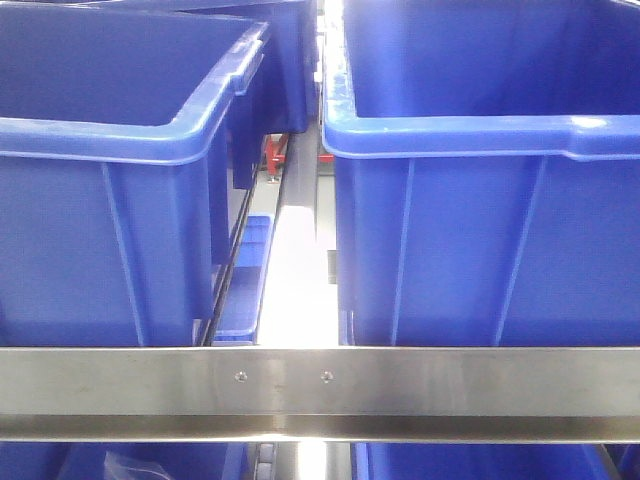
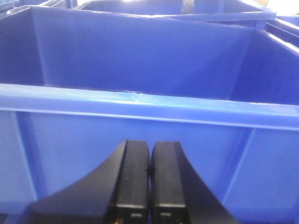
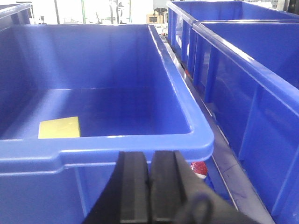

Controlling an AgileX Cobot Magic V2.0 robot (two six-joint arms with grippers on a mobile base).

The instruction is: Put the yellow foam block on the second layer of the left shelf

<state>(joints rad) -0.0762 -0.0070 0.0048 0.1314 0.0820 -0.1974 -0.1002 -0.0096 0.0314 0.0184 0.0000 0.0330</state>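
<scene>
The yellow foam block (image 3: 59, 127) lies on the floor of a blue bin (image 3: 140, 142), near the bin's front left, seen only in the right wrist view. My right gripper (image 3: 149, 161) is shut with nothing held, just outside and below that bin's front rim, to the right of the block. My left gripper (image 2: 149, 154) is also shut and empty, facing the front wall of another blue bin (image 2: 140, 105) whose inside shows no block. Neither gripper appears in the front view.
Two large blue bins (image 1: 110, 150) (image 1: 480, 140) sit side by side above a steel shelf rail (image 1: 320, 385), with a narrow gap between them. More blue bins (image 3: 243, 70) stand right of the block's bin. A red object (image 3: 200, 168) lies below by the bin corner.
</scene>
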